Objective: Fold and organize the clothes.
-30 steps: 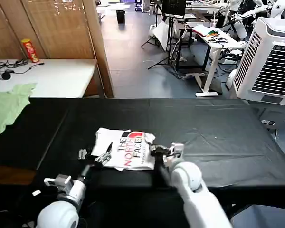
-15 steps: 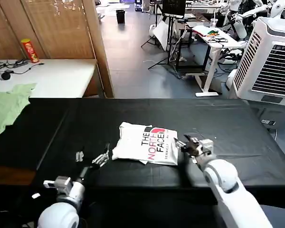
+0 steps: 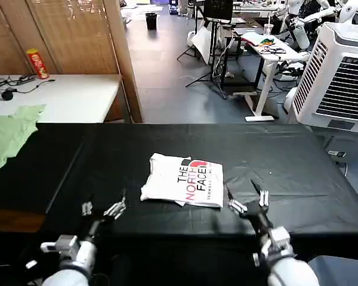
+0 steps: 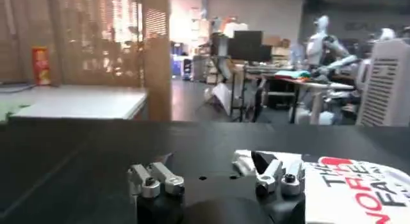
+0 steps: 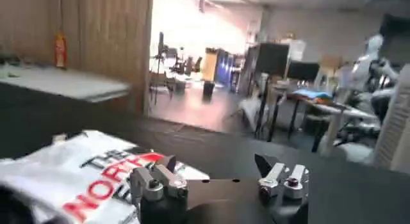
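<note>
T-shirt (image 3: 183, 180): folded into a compact rectangle, lettering up, mid-desk (image 3: 298, 155) toward the near edge. Left end effector (image 3: 101, 209) and right end effector (image 3: 246, 200): fingers apart, empty, flanking it. Folding appears complete; little remains.

Folded white T-shirt (image 3: 182, 180) is showing "THE NORTH FACE": "THE" and "FACE" in black, "NORTH" in red, lettering running sideways in the head view. No other text is reading clearly.
</note>
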{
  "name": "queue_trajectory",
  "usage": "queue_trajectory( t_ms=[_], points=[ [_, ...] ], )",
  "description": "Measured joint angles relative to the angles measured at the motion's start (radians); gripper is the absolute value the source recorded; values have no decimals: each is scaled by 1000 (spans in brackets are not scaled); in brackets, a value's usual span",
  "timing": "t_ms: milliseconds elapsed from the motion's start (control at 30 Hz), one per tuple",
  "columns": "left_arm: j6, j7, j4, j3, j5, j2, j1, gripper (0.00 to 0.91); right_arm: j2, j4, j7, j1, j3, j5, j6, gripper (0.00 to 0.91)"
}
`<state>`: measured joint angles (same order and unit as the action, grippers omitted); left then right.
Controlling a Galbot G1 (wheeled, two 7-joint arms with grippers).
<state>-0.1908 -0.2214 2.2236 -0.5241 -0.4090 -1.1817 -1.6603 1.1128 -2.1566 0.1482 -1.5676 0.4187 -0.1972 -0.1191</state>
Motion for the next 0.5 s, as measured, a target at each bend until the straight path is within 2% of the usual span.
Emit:
queue_trajectory(
  t_ms=[167, 300, 500],
  points=[
    [18, -4, 34, -26, -1, 16, -93, 878, 18, -55, 17, -116, 42, 26, 41, 878],
    [4, -5, 61, -50, -5, 28, -162, 878, 33, -90, 38, -188, 75, 33, 51, 878],
    [-42, -22, 119, -85, -17, 33, -247, 878, 61, -135, 74, -280, 85, 34, 31, 878]
  ],
)
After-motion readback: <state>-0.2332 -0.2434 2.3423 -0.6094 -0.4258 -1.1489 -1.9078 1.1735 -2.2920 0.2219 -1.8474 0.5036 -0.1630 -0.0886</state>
